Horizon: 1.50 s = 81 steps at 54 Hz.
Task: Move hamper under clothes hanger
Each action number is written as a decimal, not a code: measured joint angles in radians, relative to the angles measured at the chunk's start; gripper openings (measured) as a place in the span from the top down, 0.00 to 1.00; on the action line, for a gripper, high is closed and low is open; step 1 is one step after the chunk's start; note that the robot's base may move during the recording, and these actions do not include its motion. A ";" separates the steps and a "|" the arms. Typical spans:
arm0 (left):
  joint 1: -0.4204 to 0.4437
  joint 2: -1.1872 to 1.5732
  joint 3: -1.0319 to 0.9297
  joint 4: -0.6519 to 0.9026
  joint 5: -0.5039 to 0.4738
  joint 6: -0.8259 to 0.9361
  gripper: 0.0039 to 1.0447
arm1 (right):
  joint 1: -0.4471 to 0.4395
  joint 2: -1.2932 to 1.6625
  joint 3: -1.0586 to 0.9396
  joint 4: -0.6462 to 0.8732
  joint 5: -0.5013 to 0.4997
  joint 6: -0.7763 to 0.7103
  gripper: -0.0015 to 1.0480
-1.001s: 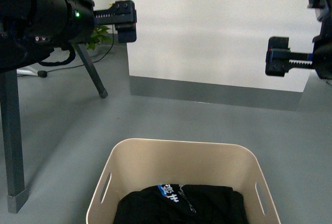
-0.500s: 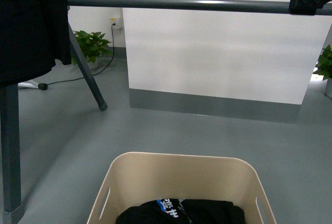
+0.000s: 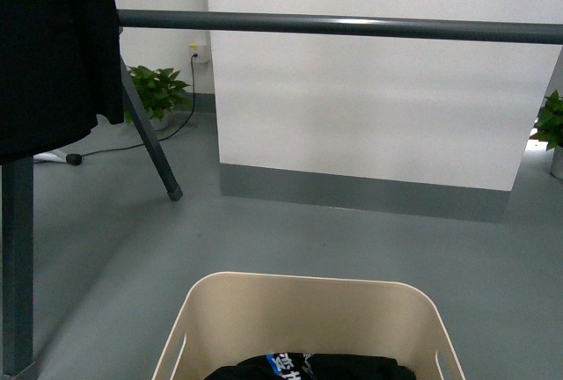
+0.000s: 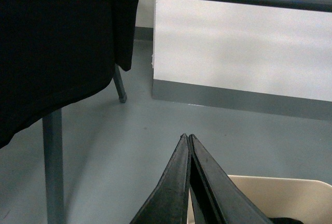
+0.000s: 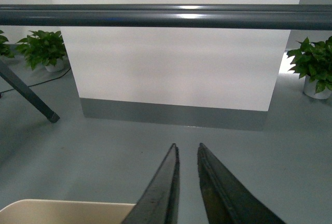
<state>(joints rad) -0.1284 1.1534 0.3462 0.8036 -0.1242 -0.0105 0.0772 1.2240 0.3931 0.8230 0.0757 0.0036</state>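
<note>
The beige hamper (image 3: 308, 305) sits on the grey floor at the bottom middle of the front view, with a black garment (image 3: 308, 368) inside. The clothes hanger's dark grey top bar (image 3: 352, 25) runs across above and beyond it; one leg (image 3: 18, 266) stands at the left and a splayed leg (image 3: 151, 142) behind. Neither gripper shows in the front view. My left gripper (image 4: 188, 137) is shut and empty above the hamper's rim (image 4: 280, 195). My right gripper (image 5: 188, 146) is open and empty, with the hamper's rim (image 5: 62, 211) beside it and the bar (image 5: 166, 16) ahead.
A black garment (image 3: 53, 54) hangs from the rack at the left. A white wall panel with a grey skirting (image 3: 361, 193) stands behind the rack. Potted plants (image 3: 158, 90) stand at the back left and back right (image 3: 550, 129). A cable (image 3: 132, 142) lies on the floor.
Both arms have left the front view, going up and out of frame. The hamper now sits lower in the front view and the top bar lower too.
</note>
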 joint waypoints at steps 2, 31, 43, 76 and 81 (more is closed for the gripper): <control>0.005 -0.011 -0.014 0.001 0.003 0.000 0.97 | -0.002 -0.012 -0.015 0.003 -0.003 0.000 0.93; 0.126 -0.327 -0.243 -0.088 0.121 0.004 0.97 | -0.076 -0.328 -0.272 -0.060 -0.074 -0.003 0.98; 0.126 -0.443 -0.282 -0.164 0.125 0.004 0.97 | -0.076 -0.447 -0.318 -0.133 -0.074 -0.003 0.98; 0.126 -0.785 -0.328 -0.433 0.125 0.005 0.97 | -0.076 -0.813 -0.388 -0.412 -0.074 -0.003 0.98; 0.126 -0.831 -0.328 -0.478 0.125 0.005 0.97 | -0.076 -0.863 -0.388 -0.461 -0.074 -0.003 0.98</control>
<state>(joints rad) -0.0021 0.3222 0.0177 0.3252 0.0006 -0.0059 0.0013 0.3607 0.0051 0.3622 0.0017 0.0002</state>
